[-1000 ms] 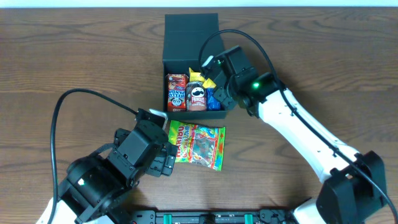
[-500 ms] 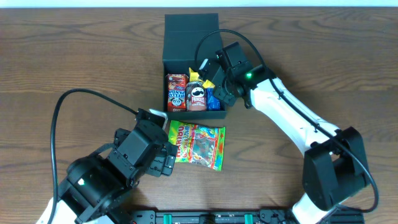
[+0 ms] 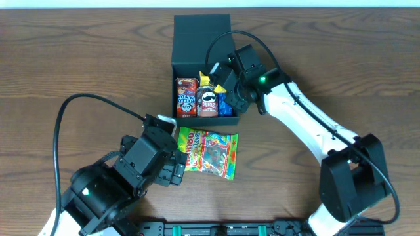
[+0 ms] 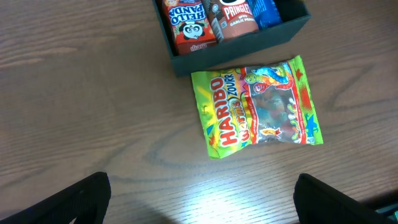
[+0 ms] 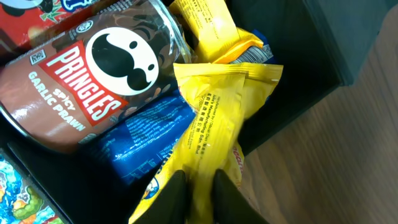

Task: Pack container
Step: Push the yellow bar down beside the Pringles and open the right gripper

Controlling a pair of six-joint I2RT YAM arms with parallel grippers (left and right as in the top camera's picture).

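The container (image 3: 201, 32) is a dark box with its flap lid open at the back; it also shows in the left wrist view (image 4: 290, 32) and the right wrist view (image 5: 314, 56). Inside lie a red Hello Panda packet (image 3: 186, 96), a Pringles can (image 3: 208, 102), a blue packet (image 5: 146, 134) and a yellow packet. My right gripper (image 5: 200, 190) is shut on a second yellow packet (image 5: 217, 118) over the box's right side. A Haribo bag (image 3: 209, 153) lies on the table in front of the box. My left gripper (image 4: 199, 205) is open and empty, held well above the table, left of the bag.
The wooden table (image 3: 79, 59) surrounds the box. Black cables loop from both arms over the table, one at the left (image 3: 62, 111). The right arm (image 3: 308, 124) reaches in from the right front.
My right gripper moved slightly down over the box between one second and half a second ago, and is now moving only slowly. The left arm and Haribo bag have not moved.
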